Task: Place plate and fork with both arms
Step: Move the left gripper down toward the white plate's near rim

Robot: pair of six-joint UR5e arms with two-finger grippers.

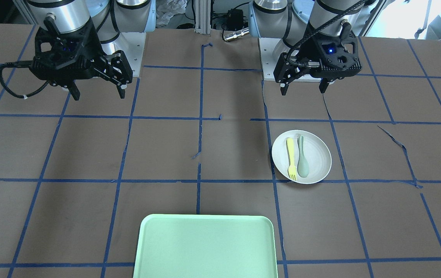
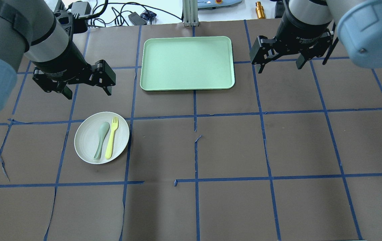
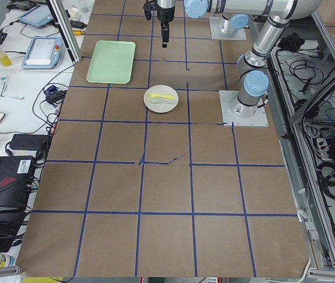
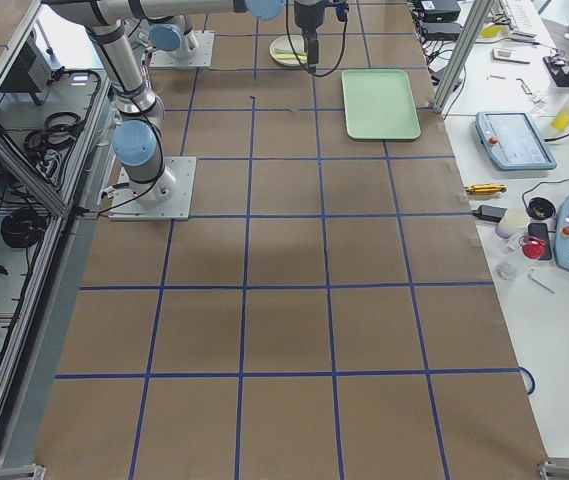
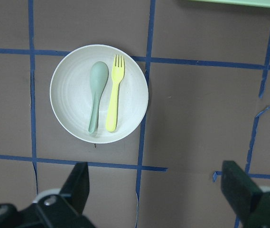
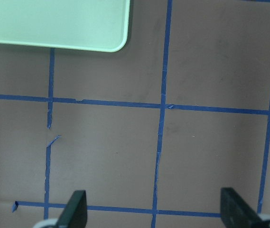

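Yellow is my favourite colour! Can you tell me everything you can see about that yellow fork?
The fork is slim and pale yellow. It looks like plastic, with short tines and a flat handle. It lies flat inside the off-white plate, close beside a grey-green spoon, and both are lined up the same way. Its tines point toward the green tray. It rests on the plate, and nothing grips it.

Overhead: behind robot, high, looking forward-down. Front: across the table [image 2: 231, 150], facing robot, steep. Side views: far, high, from each table end. Wrist cameras: close, straight down. Shared: plate [image 2: 85, 139] in overhead, front, left wrist; tray [image 2: 186, 63] in all six.
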